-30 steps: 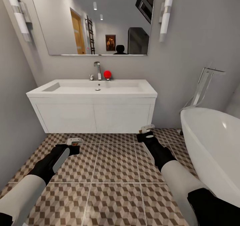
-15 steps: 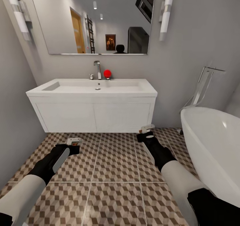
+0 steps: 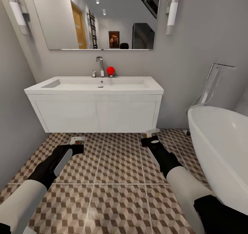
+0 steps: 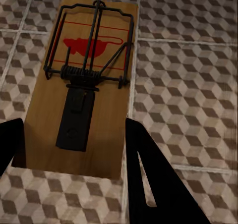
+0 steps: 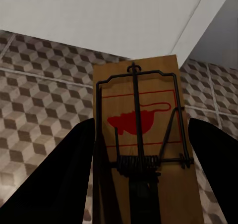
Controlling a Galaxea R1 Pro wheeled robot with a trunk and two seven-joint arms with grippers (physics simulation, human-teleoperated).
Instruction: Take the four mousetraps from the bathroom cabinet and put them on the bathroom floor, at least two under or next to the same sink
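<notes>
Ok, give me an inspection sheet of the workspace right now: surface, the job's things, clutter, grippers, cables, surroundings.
Surface: bathroom floor, cube-pattern tiles with pale grout.
Job's things: one mousetrap between the left gripper's fingers, low over the tiles in front of the vanity; a second mousetrap in the right gripper, near the vanity's corner. Bathroom sink, white basin with chrome tap, straight ahead.
Clutter: red ball on the sink rim beside the tap.
Grippers: left gripper shut on its mousetrap; right gripper shut on its mousetrap.
Cables: nothing seen.
Surroundings: mirror above the sink, bathtub on the right, grey walls.
</notes>
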